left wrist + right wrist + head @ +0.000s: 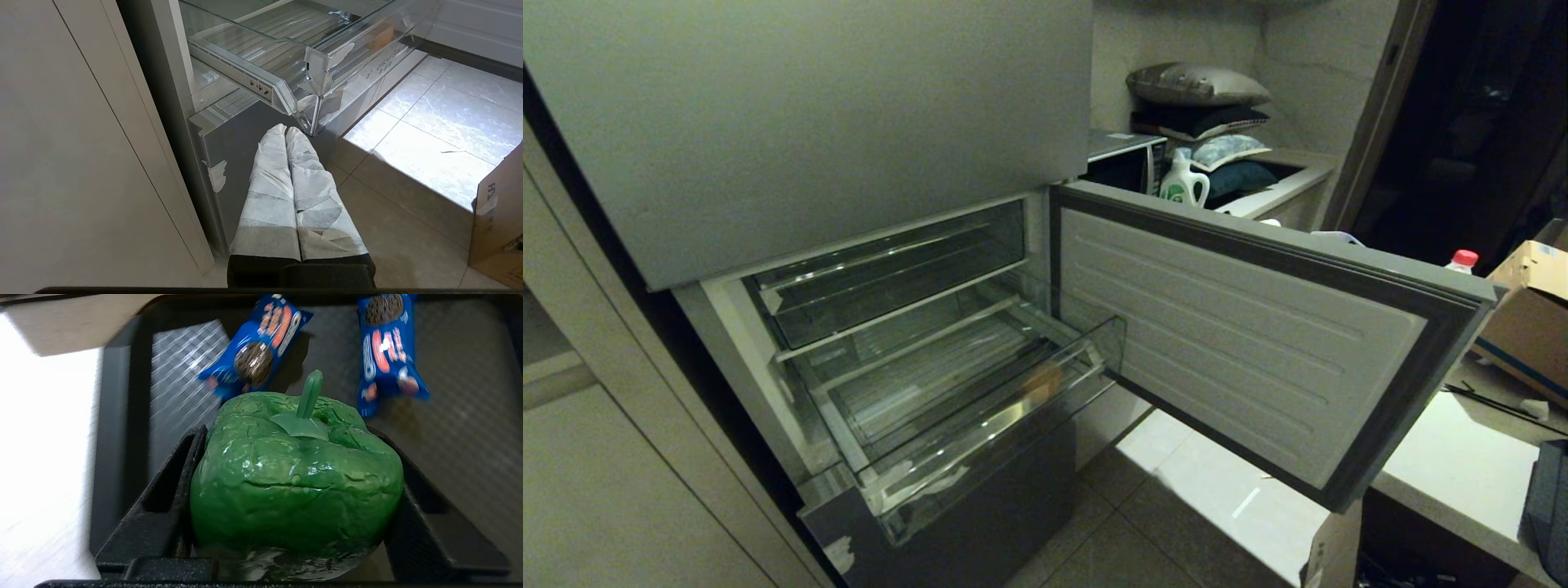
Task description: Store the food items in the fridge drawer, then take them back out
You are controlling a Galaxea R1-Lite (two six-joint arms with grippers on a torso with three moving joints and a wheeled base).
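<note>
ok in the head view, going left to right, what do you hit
cabinet panel → fridge drawer → open fridge door → red-capped bottle → cardboard box

We're looking at a home here, in a kitchen or utility corner: a tall grey-fronted fridge [809,122] stands with its lower white-lined door [1241,343] swung wide and a wide clear plastic drawer [980,408] pulled out over a pale glossy tiled floor [1201,498]. Behind it, a silver microwave oven [1125,159] sits beside a white detergent jug with a green label [1183,181] and a stack of soft cushions [1201,114] on a stone ledge. Off to the side, a brown cardboard box [1531,318] adds to the lived-in household feel.
</note>
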